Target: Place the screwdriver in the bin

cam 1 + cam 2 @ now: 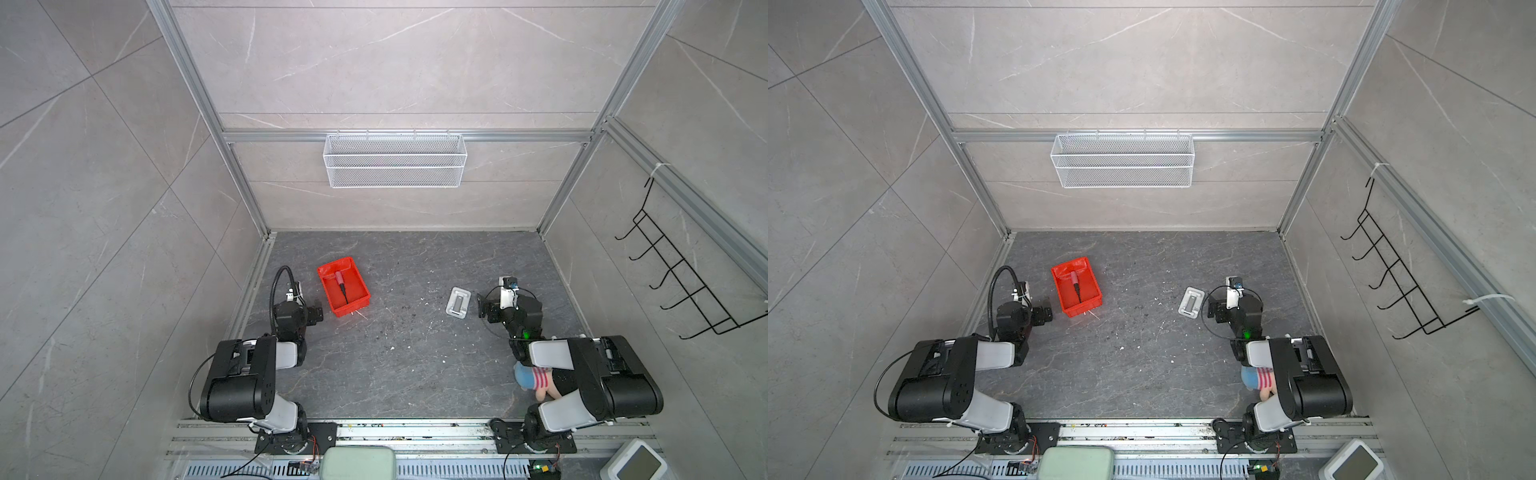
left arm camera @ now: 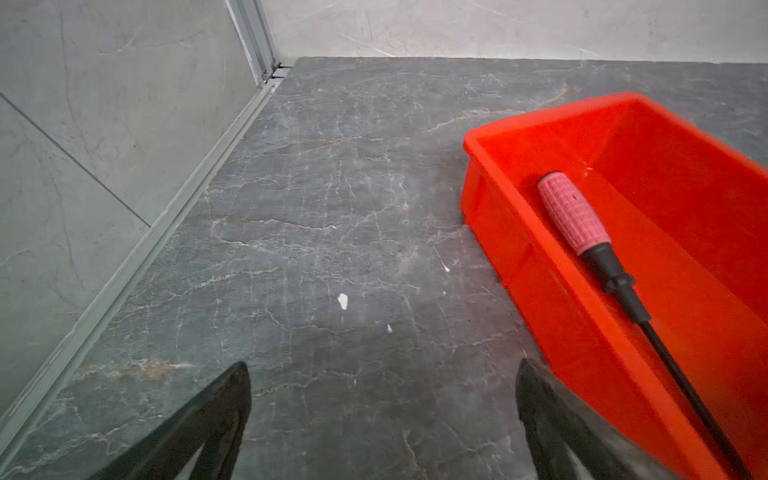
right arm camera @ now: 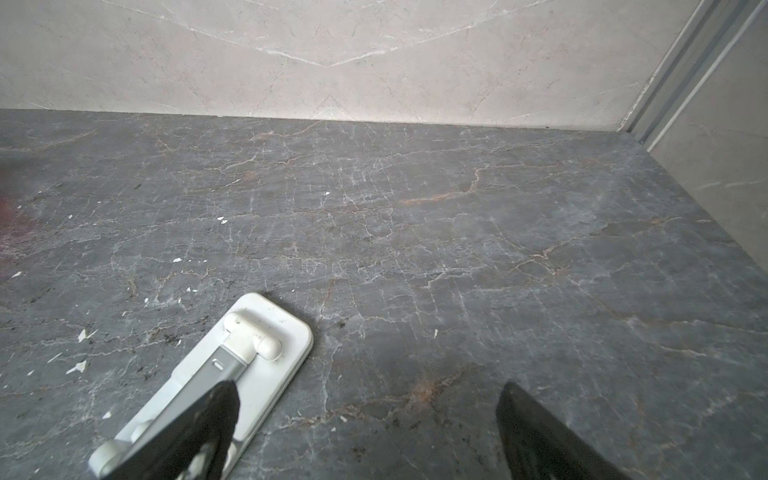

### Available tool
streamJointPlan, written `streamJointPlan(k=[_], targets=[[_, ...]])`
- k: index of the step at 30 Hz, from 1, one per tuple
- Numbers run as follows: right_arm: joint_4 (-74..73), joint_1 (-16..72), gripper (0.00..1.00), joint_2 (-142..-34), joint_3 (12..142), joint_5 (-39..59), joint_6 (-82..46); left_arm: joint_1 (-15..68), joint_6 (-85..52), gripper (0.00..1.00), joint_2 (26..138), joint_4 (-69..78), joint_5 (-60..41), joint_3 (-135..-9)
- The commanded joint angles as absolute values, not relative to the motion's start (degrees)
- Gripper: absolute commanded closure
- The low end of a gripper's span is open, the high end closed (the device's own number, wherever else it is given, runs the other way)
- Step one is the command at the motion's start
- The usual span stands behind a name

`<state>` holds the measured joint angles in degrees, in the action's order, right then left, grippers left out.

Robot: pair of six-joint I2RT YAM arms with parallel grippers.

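The screwdriver [image 1: 341,284] [image 1: 1076,286] lies flat inside the bin [image 1: 360,277] [image 1: 1093,279], on its floor and nearer the wall that faces the left arm, with its red handle toward 11 o'clock and its dark shaft tip toward 5 o'clock in both top views. In the left wrist view the screwdriver [image 2: 582,220] rests along the bin's [image 2: 498,232] inner wall. The bin stands on the dark tabletop [image 1: 399,357] at about 10 o'clock from the table's middle. The left gripper [image 1: 314,314] [image 1: 1043,316] [image 2: 382,374] sits just beside the bin at its 8 o'clock, outside the rim, jaws spread wide with only bare tabletop between them. A white base with a raised grey bar [image 1: 458,303] [image 1: 1191,302] [image 3: 257,357] lies at about 2 o'clock from the table's middle. The right gripper [image 1: 482,307] [image 1: 1212,309] [image 3: 370,390] is at the white base's 3 o'clock, jaws likewise spread wide and gripping nothing; in the right wrist view one finger [image 3: 208,419] overlaps the white base, and whether it touches it cannot be told.
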<state>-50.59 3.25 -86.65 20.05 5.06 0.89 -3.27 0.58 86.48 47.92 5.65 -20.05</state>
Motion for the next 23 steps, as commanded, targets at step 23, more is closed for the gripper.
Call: streamJointPlan(k=[23], targets=[[-49.6, 3.2, 0.01, -86.9, 20.9, 5.9, 1.2, -3.5, -0.7, 0.00, 86.1, 47.6, 2.6, -21.1]])
